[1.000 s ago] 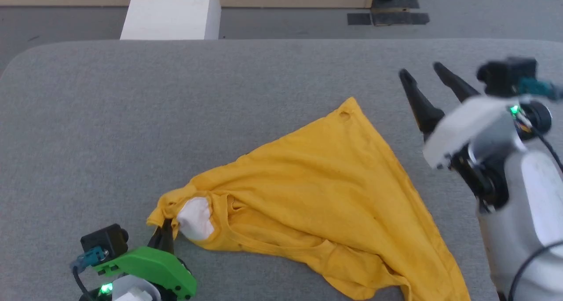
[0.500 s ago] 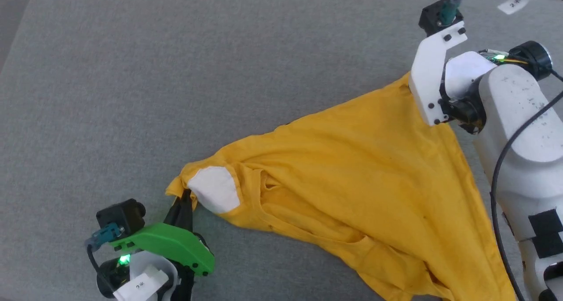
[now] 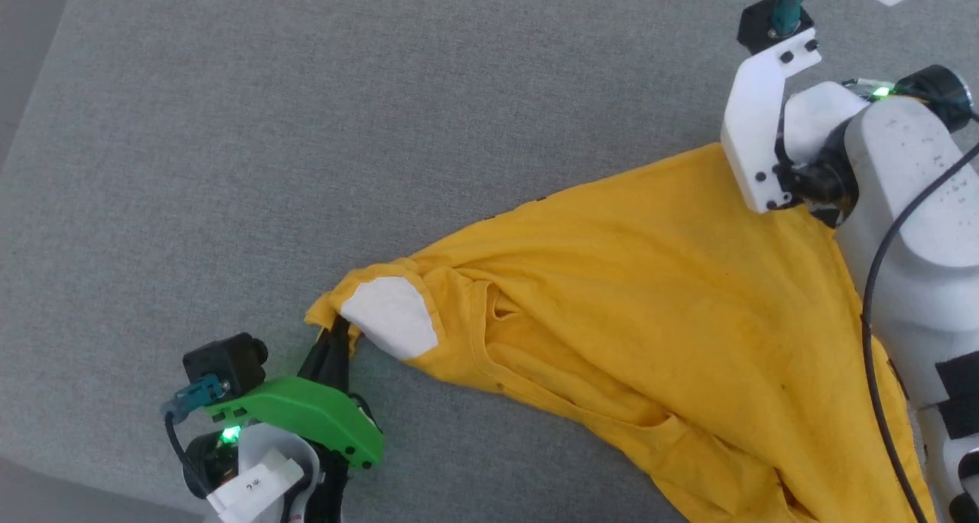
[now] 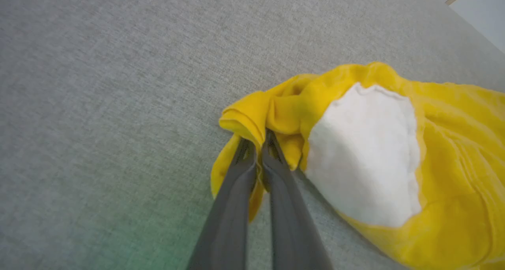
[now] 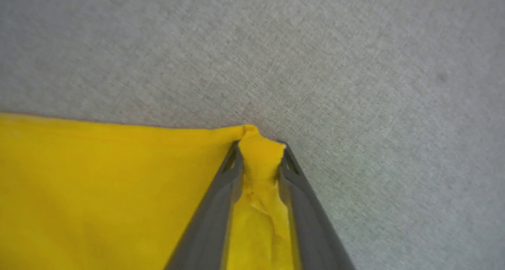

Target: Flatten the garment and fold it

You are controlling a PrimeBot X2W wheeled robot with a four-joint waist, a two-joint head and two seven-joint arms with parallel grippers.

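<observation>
Flattening judged in hand. Garment (image 3: 650, 301) corner pinched in closed left gripper (image 4: 258, 139); far corner clamped by right gripper (image 5: 260, 147). Next: cloth between grippers to be drawn taut, laid flat.

You've got a grey fabric table (image 3: 306, 125); yellow T-shirt (image 3: 650, 301) lies on it, stretched btwn left gripper (image 4: 256, 143) & right gripper (image 5: 260, 145).

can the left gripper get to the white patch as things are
Probably yes: the white patch lies uncovered right beside the left gripper. But that gripper is shut on the edge of the shirt, so it would have to let go first.
</observation>
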